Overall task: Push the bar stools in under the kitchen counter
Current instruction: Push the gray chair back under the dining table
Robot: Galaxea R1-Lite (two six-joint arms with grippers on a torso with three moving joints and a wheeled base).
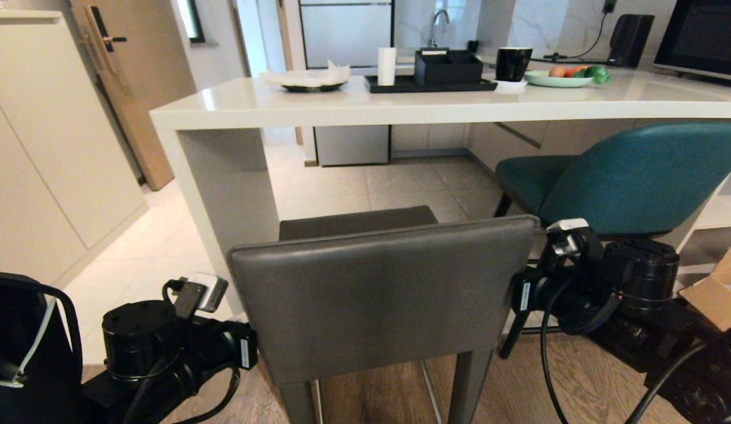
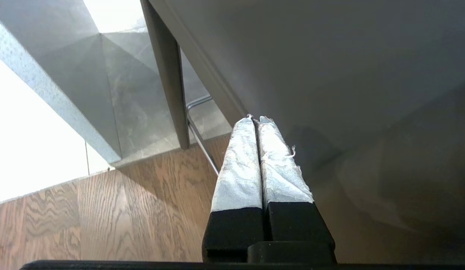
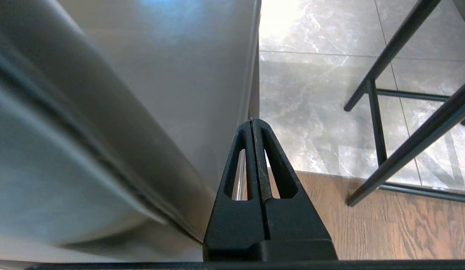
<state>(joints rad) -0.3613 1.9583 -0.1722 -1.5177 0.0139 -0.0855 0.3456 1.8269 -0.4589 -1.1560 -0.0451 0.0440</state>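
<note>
Grey stool stands outside the white counter; teal stool tucked partly under.

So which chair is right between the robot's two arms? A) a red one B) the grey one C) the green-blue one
B: the grey chair stands right in front of the robot, with the left pincer shut at one side of it and the right pincer shut at the other, while the green-blue chair stands off to the right, partly under the counter.
</note>
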